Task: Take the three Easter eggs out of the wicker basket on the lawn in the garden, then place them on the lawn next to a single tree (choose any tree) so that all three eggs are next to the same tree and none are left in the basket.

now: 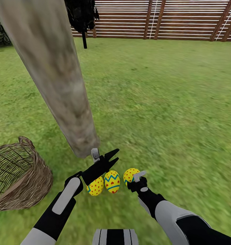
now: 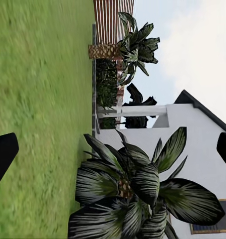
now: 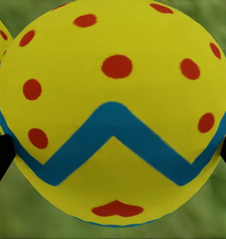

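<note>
Three yellow Easter eggs with blue zigzags and red dots lie in a row on the lawn (image 1: 169,112), just in front of the foot of the thick pale tree trunk (image 1: 61,85): one egg on the left (image 1: 95,186), one in the middle (image 1: 112,181) and one on the right (image 1: 130,175). My right gripper (image 1: 134,178) is at the right-hand egg (image 3: 113,89), with its fingers spread wide on either side of it. My left gripper (image 1: 116,154) hangs open and holds nothing, just above the left egg and beside the trunk's base. The wicker basket (image 1: 33,183) stands at the left, and no egg shows in it.
A brown slat fence (image 1: 163,18) closes the far side of the garden, with a thin black-trunked tree (image 1: 83,20) before it. In the left wrist view there are dark-leaved plants (image 2: 132,184) and a white house wall (image 2: 192,129). Open grass stretches to the right.
</note>
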